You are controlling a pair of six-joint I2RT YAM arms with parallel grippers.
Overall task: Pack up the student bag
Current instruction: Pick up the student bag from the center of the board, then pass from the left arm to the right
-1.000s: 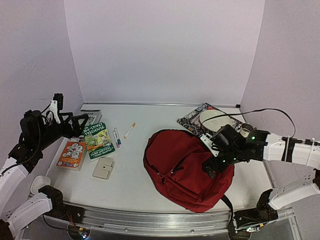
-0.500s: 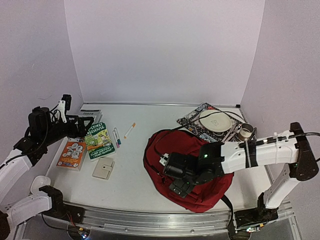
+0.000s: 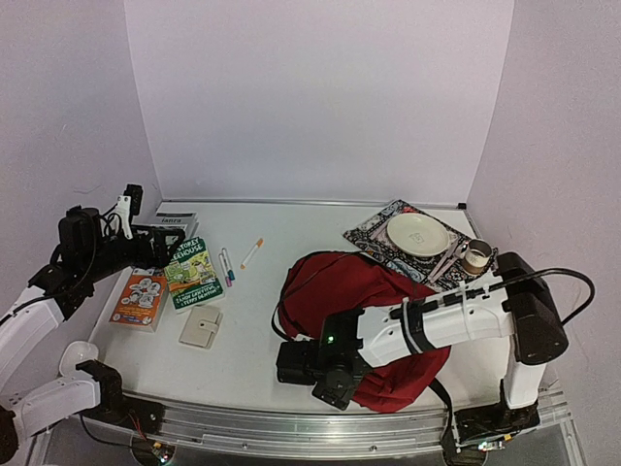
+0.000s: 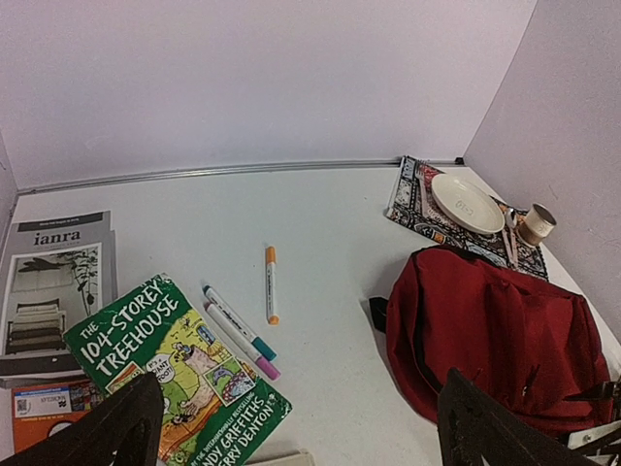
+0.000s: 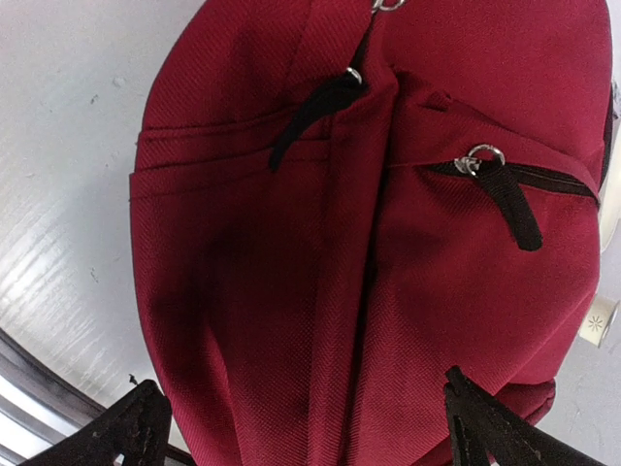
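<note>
Right arm swung off the right edge, across the student bag [image 3: 335, 286], now low at its near-left side. right gripper [image 5: 315, 432] spread fully wide, holding nothing, red fabric right under it. The plate [image 3: 417, 234] and cup [image 3: 475, 257] on the placemat [image 3: 372, 237] in the far right corner are now uncovered. Bag looks more bunched than before. Left arm barely moved.

Bag: dark red woven fabric, sits right of centre toward the near edge of the worktop [image 3: 291, 218]. Black strap loops out on its left side. Two black zip pulls with silver rings show in the right wrist view. Can't tell if the main opening is unzipped.

Hidden: the right arm covers the bag's near half in the top view, and the fingers are just a dark lump there. The wrist view shows only the fingertips, at the bottom corners.

left gripper [image 4: 296, 432] also wide open and empty, hanging over the left edge above the green book [image 3: 194, 274], markers [image 3: 226, 265] and magazine [image 3: 175, 221].
</note>
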